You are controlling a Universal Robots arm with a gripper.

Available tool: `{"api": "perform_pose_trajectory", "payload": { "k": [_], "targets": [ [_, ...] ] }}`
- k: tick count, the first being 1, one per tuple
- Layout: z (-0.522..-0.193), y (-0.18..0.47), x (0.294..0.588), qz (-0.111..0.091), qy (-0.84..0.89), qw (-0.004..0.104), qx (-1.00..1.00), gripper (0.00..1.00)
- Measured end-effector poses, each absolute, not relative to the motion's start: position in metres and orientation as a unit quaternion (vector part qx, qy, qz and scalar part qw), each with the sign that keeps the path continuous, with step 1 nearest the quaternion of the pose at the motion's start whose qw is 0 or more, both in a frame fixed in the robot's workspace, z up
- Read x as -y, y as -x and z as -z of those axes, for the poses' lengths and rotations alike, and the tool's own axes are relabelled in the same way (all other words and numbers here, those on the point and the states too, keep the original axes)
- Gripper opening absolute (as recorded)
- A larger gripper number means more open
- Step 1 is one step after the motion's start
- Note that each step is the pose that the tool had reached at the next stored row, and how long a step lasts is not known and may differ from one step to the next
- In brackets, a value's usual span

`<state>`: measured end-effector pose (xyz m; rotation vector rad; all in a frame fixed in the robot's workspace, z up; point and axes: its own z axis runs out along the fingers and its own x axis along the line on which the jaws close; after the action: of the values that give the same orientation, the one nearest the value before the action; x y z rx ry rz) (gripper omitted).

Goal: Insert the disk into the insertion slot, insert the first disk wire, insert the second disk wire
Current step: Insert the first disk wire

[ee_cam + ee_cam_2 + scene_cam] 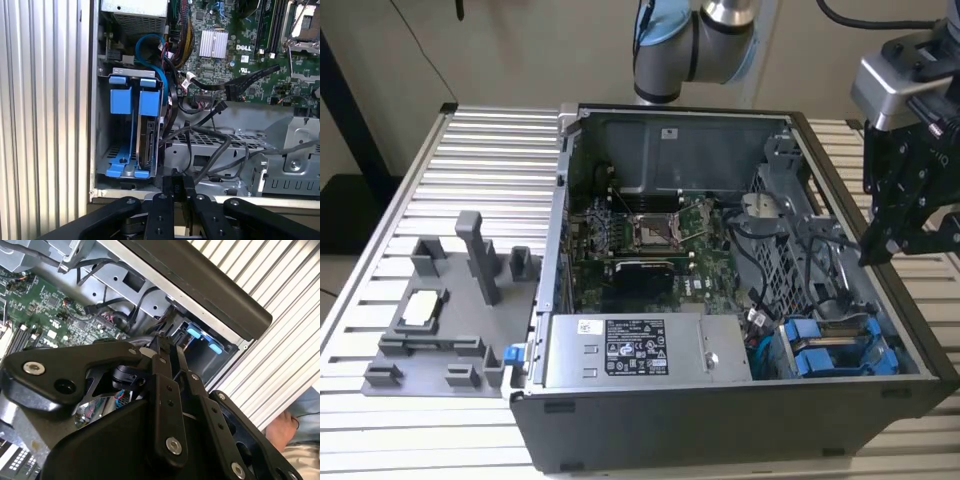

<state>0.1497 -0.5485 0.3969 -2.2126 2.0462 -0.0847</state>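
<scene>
The disk [148, 142] looks seated in the slot [129, 73], at the case's [720, 430] near corner on the exterior view's right. The gripper [876, 248], clenched and empty, hovers just beyond. Wire insertion seems in hand; it calls for grasping a connector.

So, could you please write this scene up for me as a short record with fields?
setting: open computer case on a slotted metal table
disk: the disk, in its blue frame, stands in the insertion slot beside another blue drive carrier
hand: the hand hangs over the case's edge on the exterior view's right, apart from the disk
cables: black cables lie loose across the perforated cage
aside: grey fixture on the table, at the exterior view's left
</scene>
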Motion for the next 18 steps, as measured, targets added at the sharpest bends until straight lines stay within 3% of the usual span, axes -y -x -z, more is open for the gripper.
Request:
{"api": "perform_pose_trajectory", "payload": {
  "k": [7,12,18],
  "targets": [
    [-0.393,-0.15,0.549,0.024,0.733,0.054,-0.678,0.19],
    [-0.392,-0.151,0.549,0.011,0.733,0.038,-0.679,0.19],
    [-0.383,-0.152,0.551,0.009,0.727,0.036,-0.686,0.19]
  ]
}}
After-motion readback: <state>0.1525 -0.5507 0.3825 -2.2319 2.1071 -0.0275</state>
